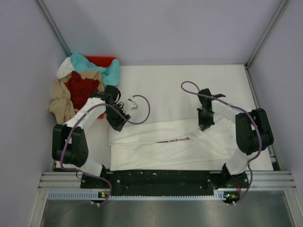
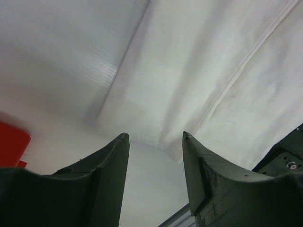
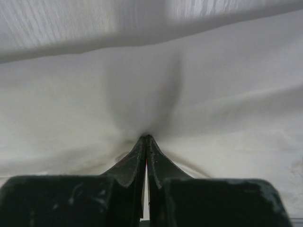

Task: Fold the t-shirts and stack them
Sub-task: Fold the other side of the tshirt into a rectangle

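White tee, spread beside the bin, looks mid-fold: right gripper pinched tight on its cloth, left gripper half-open and empty nearer the bin, so next it likely must clamp the cloth too.

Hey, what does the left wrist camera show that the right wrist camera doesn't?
Only the left wrist view: the left gripper open over the table, a corner of the red bin, and the edge of the white t-shirt. Only the right wrist view: the right gripper shut on that t-shirt, cloth puckering at its tips. Both: the white t-shirt.
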